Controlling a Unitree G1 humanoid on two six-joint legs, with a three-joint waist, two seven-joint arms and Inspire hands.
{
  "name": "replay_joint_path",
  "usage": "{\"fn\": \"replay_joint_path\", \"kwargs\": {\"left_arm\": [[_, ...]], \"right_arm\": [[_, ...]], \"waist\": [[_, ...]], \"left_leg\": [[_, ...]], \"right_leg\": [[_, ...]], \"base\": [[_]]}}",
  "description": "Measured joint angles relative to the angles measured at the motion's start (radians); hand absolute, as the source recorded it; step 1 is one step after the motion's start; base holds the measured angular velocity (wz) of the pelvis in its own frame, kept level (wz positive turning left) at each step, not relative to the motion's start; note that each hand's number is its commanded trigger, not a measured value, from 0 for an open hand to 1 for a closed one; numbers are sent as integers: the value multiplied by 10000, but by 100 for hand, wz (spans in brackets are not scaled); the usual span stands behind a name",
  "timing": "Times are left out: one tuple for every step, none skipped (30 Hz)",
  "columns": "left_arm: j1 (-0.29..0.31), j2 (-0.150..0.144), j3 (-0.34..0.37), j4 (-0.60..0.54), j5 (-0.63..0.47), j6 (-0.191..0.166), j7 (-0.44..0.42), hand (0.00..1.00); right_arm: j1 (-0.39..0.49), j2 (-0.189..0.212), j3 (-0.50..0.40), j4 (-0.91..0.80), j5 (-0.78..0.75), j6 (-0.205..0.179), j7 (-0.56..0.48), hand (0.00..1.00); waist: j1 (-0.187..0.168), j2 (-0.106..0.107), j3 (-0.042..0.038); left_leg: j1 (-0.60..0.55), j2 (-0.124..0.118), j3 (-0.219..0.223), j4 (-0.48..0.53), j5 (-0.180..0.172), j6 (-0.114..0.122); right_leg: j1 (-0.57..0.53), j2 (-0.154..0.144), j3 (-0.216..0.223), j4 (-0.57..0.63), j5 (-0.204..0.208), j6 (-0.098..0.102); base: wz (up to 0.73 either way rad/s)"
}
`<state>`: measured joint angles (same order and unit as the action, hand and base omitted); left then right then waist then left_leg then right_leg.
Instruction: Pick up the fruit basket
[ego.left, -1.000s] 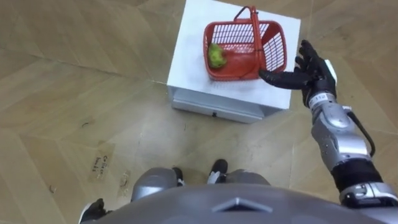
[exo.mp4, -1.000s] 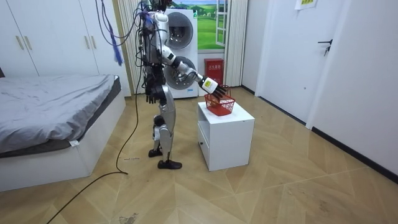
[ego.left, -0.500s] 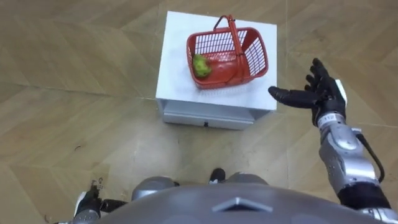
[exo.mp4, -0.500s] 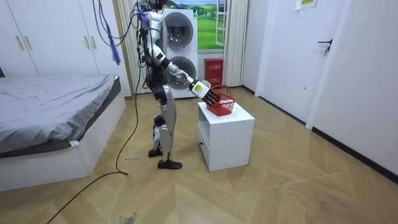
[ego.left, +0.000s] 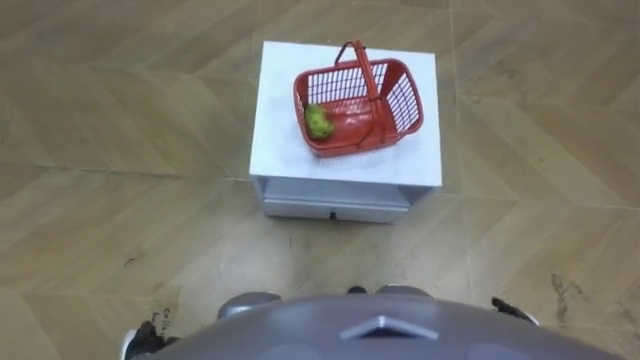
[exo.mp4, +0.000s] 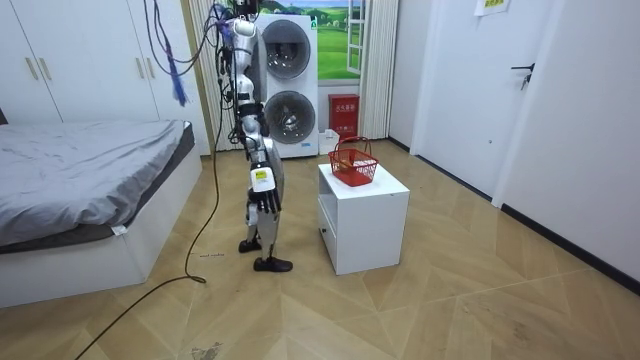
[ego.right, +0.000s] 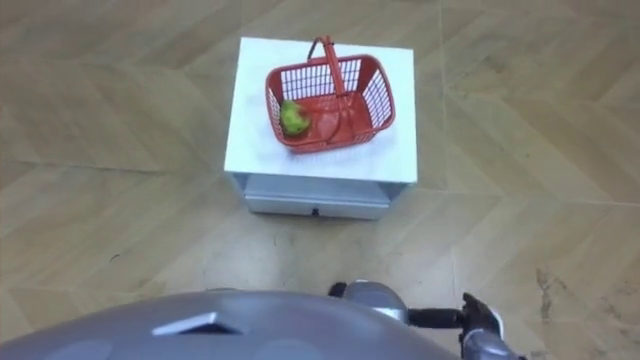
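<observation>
A red plastic fruit basket stands on a low white cabinet, its handle upright. A green fruit lies in its left end. No hand touches the basket. My right hand hangs low at my right side with straight fingers, well short of the cabinet. My left hand shows as a dark bit at the bottom left edge. In the room view I stand upright, a step from the cabinet's near side.
The cabinet has a drawer in the front facing me, and parquet floor surrounds it. A bed fills the room view's left. Stacked washing machines stand behind me, and a door is on the room view's right.
My right arm has drawn back from the basket's right side and dropped to my side. The basket has not moved on the cabinet. The eye view has shifted.
</observation>
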<state>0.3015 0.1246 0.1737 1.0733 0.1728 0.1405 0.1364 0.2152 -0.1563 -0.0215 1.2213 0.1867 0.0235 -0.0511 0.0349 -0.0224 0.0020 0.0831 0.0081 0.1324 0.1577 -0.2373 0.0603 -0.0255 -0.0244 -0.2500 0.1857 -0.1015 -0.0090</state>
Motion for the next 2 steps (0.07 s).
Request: {"fn": "replay_joint_path", "kwargs": {"left_arm": [[2, -7, -3, -9, 201, 78, -67, 0], [3, -6, -1, -22, 285, 100, -127, 0]], "right_arm": [[-48, 8, 2, 293, -73, 17, 93, 0], [-97, 5, 0, 435, -138, 46, 110, 0]], "waist": [[-12, 7, 9], [-18, 17, 9]], "left_leg": [[-3, 0, -7, 20, -6, 1], [-1, 0, -9, 25, -8, 2]], "right_leg": [[7, 27, -4, -2, -3, 2], [14, 43, 3, -5, -5, 2]], "base": [[4], [0]]}}
